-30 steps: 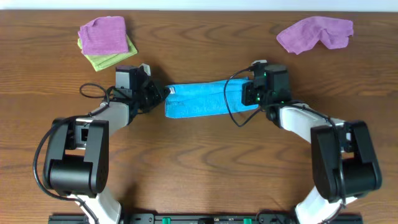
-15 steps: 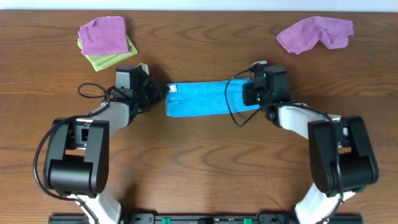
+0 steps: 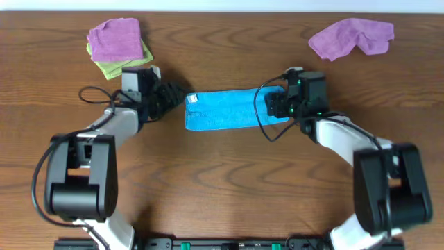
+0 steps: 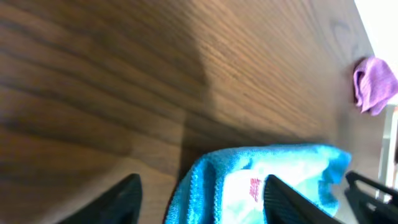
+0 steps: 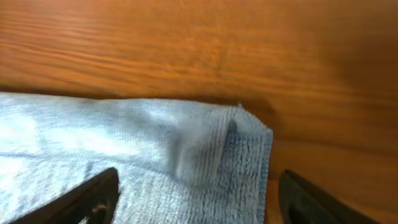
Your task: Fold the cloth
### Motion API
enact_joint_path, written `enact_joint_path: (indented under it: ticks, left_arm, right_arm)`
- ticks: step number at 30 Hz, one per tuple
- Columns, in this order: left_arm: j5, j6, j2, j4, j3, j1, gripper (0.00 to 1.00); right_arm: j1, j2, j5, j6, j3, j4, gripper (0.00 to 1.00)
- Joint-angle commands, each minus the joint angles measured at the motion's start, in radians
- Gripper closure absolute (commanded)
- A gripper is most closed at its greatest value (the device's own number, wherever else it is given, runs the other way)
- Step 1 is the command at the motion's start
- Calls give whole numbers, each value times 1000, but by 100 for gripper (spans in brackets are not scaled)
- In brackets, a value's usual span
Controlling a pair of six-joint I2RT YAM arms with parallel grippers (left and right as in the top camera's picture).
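Tabletop (image 3: 222,180), dark brown wood grain, bare on the near side. Mid-table: blue cloth (image 3: 232,111), folded to a long strip lying left to right, white label (image 4: 245,186) near its left end. Left gripper (image 4: 202,200) just off that end, fingers spread, holding nothing. Right gripper (image 5: 199,202) at the right end, fingers spread wide, a rumpled corner between them. Far left: folded purple cloth (image 3: 114,36) stacked on green cloth (image 3: 119,67). Far right: crumpled purple cloth (image 3: 350,36). Open wood around the strip.
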Motion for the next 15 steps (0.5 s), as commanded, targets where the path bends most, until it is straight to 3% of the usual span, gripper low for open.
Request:
enact_joint_path:
  ticks: [1, 3, 5, 9, 12, 15]
  left_arm:
    - [7, 77, -85, -80, 62, 14, 34]
    - [2, 85, -115, -136, 83, 14, 34]
    - [-1, 95, -140, -172, 98, 7, 40]
    - [-10, 87, -149, -175, 109, -39, 76]
    - [-87, 87, -137, -180, 109, -104, 86]
    - [-169, 87, -117, -180, 109, -156, 90]
  right_arm:
    - [-5, -88, -6, 60, 16, -58, 16]
    - [-5, -124, -7, 92, 16, -110, 13]
    - [-5, -161, -28, 132, 16, -161, 3]
    - [-5, -214, -100, 242, 16, -256, 1]
    - [-5, -225, -152, 341, 16, -320, 1]
    - [-5, -225, -155, 409, 14, -371, 1]
